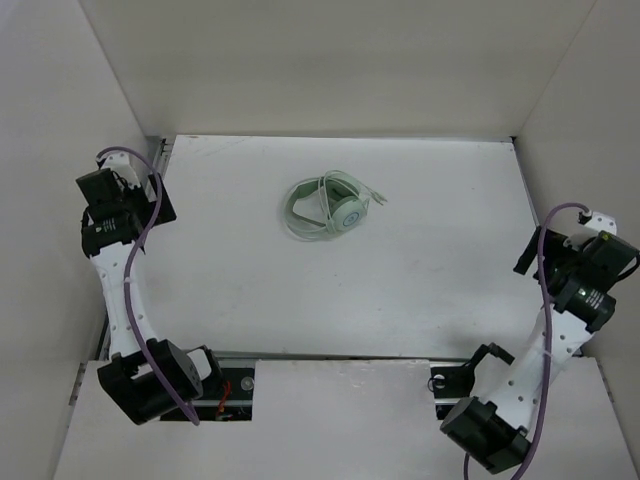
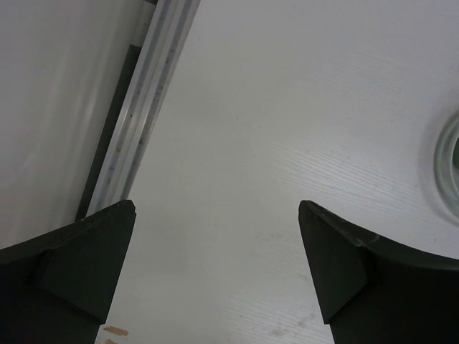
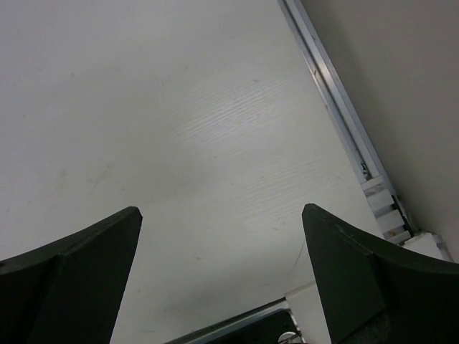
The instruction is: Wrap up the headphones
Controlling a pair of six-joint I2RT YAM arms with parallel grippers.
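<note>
The pale mint-green headphones [image 1: 332, 207] lie on the white table in the top view, a little behind the middle, with the thin cord looped around them and its plug end [image 1: 379, 199] sticking out to the right. An edge of them shows at the right border of the left wrist view [image 2: 450, 166]. My left gripper [image 1: 140, 200] is at the far left of the table, well away from the headphones, open and empty [image 2: 216, 215]. My right gripper [image 1: 532, 255] is at the far right edge, open and empty [image 3: 221, 215].
White walls enclose the table on the left, back and right. A metal rail runs along the left edge [image 2: 147, 100] and the right edge [image 3: 337, 100]. Purple cables [image 1: 140, 240] hang along both arms. The arm bases [image 1: 330, 385] stand at the near edge.
</note>
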